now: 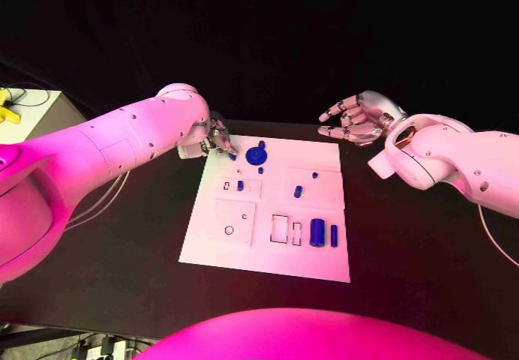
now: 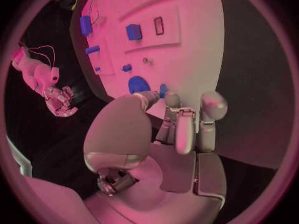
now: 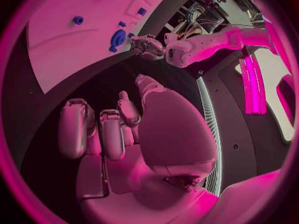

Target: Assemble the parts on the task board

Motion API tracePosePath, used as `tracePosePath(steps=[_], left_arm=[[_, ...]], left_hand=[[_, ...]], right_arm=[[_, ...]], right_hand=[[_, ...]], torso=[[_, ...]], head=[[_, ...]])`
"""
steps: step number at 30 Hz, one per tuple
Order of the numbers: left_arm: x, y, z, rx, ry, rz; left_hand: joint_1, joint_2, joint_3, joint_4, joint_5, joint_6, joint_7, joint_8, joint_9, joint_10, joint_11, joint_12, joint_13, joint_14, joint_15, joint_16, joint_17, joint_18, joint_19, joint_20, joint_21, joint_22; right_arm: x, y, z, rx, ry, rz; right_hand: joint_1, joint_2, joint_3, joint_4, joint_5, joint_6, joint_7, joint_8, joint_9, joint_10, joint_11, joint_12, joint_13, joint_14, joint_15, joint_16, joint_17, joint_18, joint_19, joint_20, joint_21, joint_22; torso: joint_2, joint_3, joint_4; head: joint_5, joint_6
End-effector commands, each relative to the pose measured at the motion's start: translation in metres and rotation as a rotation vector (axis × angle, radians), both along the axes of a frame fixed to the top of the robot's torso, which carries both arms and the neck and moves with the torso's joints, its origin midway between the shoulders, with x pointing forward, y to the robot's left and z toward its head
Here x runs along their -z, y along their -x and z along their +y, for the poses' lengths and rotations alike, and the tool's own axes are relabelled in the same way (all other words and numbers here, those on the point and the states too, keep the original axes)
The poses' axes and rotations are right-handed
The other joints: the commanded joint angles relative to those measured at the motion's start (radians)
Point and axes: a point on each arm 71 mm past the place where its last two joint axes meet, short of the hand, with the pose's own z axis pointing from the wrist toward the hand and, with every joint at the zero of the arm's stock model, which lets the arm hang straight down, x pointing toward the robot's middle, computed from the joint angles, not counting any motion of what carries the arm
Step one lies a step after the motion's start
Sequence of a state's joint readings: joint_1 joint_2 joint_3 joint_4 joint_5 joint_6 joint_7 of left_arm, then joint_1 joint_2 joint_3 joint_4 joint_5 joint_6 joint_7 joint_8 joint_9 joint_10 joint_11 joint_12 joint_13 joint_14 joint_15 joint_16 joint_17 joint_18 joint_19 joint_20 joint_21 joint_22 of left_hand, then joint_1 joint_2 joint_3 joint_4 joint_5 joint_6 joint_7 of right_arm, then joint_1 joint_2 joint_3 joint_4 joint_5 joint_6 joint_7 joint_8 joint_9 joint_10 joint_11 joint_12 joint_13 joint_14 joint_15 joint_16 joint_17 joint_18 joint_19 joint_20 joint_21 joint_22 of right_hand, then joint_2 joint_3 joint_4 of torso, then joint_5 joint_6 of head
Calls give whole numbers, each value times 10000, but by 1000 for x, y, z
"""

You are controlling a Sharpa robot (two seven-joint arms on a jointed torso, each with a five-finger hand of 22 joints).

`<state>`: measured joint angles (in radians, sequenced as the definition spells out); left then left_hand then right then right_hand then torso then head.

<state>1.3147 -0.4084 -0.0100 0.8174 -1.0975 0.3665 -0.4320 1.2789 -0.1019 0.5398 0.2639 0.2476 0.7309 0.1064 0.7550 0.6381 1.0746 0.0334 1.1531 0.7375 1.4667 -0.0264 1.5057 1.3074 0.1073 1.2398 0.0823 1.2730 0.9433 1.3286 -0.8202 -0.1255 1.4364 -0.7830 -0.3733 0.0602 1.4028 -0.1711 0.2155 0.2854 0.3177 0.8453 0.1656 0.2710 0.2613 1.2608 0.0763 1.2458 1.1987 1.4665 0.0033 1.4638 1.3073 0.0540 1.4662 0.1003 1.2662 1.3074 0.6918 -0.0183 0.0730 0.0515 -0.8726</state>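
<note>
Task board (image 1: 325, 259): white plate lying flat in the middle of the black table (image 1: 433, 247), its long axis running away from the robot, blue parts scattered over it.
Left hand (image 1: 208, 140): at the board's far left corner, fingertips down at a small blue part (image 1: 232, 157) on the board's edge; the left wrist view puts that piece right at the fingertips (image 2: 163, 90) (pinched or merely touched, I cannot tell).
Next outward: the round blue disc (image 1: 256, 155) lies just beside that hand, toward the board's middle, with a small blue peg (image 1: 261, 170) close by.
Right hand (image 1: 355, 118): raised off the board's far right corner, fingers curled loosely and apart, holding nothing.
Nearer hand: the left, by my reading; the far-edge parts all lie on its side, while the right hangs well apart from them.
Other parts: a short blue piece (image 1: 298, 191) mid-board, a thick blue block (image 1: 316, 232) and a slim one (image 1: 333, 235) side by side near the right edge.
Hidden: the left arm covers the table to the board's left, and the fingers mask the contact itself.
Hard to make out: the board's recesses are faint outlines.
</note>
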Motion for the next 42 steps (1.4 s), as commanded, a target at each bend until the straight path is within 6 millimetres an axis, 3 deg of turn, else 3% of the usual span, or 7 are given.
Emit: tracePosePath(steps=[1,6,8,22,28,35,42], left_arm=[[0,2,-3,199,185,163],[-1,3,-1,101,400,93],[-1,4,0,55,490,44],[-16,21,10,-90,981,-495],[-21,36,13,62,1031,-694],[-22,56,13,410,1009,-905],[-17,68,10,673,851,-1099]], left_hand=[[127,-75,584,-170,27,-14,-69,199,236,65,-77,27,-9,484,-72,79,1343,168,0,-61,51,42],[-29,-422,2340,-938,12,-97,-162,933,915,281,-164,10,-19,550,-153,149,1478,143,72,-139,147,183],[-139,-476,2581,-1065,8,-123,-166,1018,1024,319,-175,14,-21,559,-163,158,1494,137,85,-141,163,207],[-515,-579,3188,-1380,6,-50,-221,1229,1301,628,-235,163,194,637,-215,224,1637,88,265,-184,322,481],[-555,-589,3332,-1481,-9,-24,-234,1257,1349,684,-252,181,214,648,-232,231,1652,75,311,-199,363,552],[-639,-648,3517,-1599,-3,44,-254,1290,1406,801,-274,229,295,679,-254,255,1707,55,383,-221,425,657],[-695,-683,3618,-1645,-7,89,-269,1302,1430,865,-290,249,329,699,-268,273,1748,38,441,-234,474,748]], right_arm=[[-1,0,1,-151,3,-118],[-1,1,0,-128,0,-116],[-1,1,0,-122,-1,-114],[-1,0,-4,-29,-6,-110],[-1,0,-7,52,-6,-110],[0,1,-10,80,2,-62],[0,0,-11,105,15,-47]], right_hand=[[-128,8,42,0,44,-58,-14,38,14,-44,8,-68,-10,467,-52,-58,729,137,-31,-23,-33,554],[-140,7,44,4,49,-62,-13,41,14,-43,9,-67,-9,465,-51,-62,724,138,-33,-23,-40,549],[-153,14,48,11,58,-65,-12,43,14,-52,10,-75,-20,461,-50,-71,712,140,-36,-23,-51,543],[-186,27,57,22,82,-71,-10,49,14,-57,12,-78,-27,460,-48,-74,712,139,-36,-22,-53,543],[-186,27,57,22,82,-71,-10,49,14,-57,12,-78,-27,460,-48,-74,712,139,-36,-22,-53,543],[-198,29,63,20,101,-77,-9,53,14,-73,12,-93,-46,456,-47,-83,699,143,-42,-21,-75,529],[-197,26,65,17,106,-81,-9,52,13,-88,12,-109,-64,450,-47,-94,681,148,-50,-21,-97,515]], torso=[[-12,4,-2],[-13,3,15],[-27,7,22],[-177,22,115],[-226,-11,175],[-221,-8,176],[-228,-11,188]], head=[[22,0],[34,25],[43,14],[51,0],[71,0],[238,0],[262,0]])
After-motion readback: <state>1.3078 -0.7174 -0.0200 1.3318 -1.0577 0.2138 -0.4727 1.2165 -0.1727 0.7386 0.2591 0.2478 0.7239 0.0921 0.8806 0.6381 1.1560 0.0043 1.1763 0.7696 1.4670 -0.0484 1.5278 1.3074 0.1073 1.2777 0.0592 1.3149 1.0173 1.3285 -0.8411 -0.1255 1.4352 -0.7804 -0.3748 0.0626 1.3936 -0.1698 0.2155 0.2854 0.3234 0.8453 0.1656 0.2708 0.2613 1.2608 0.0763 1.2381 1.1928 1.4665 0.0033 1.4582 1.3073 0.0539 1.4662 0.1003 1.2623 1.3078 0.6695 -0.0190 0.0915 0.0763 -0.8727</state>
